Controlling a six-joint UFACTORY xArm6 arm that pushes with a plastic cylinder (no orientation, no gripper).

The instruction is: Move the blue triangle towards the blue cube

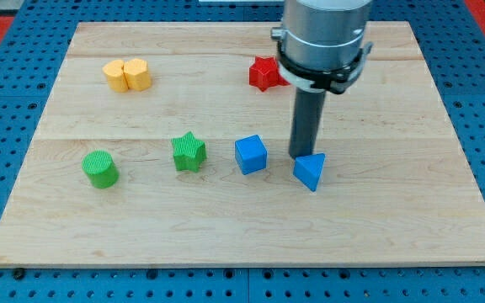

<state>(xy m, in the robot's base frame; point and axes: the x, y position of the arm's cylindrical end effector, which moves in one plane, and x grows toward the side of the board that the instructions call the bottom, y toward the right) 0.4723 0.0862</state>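
The blue triangle [310,172] lies on the wooden board [394,219], right of centre. The blue cube [250,155] sits a short way to its left, apart from it. My tip [300,156] stands just above the triangle's upper left edge, touching or nearly touching it, on the triangle's far side. The rod rises from there to the arm's grey body at the view's top.
A green star [189,152] sits left of the cube and a green cylinder [100,168] further left. Two yellow blocks [127,75] sit together at the upper left. A red star [264,73] lies at the top centre, partly behind the arm.
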